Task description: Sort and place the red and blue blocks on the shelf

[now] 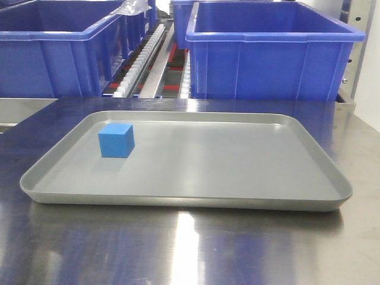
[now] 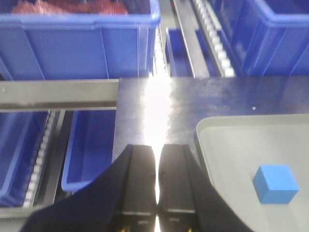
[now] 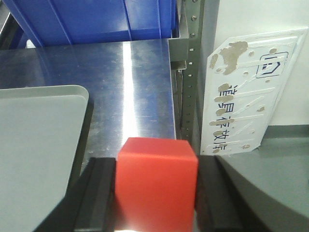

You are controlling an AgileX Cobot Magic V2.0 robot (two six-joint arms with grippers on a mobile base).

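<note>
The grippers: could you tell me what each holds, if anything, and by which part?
The right gripper grips the red block by its two opposite side faces; the left gripper is slightly open, empty.

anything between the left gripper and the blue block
In the left wrist view, only the grey tray rim and bare table top separate the left gripper from the blue block.
</note>
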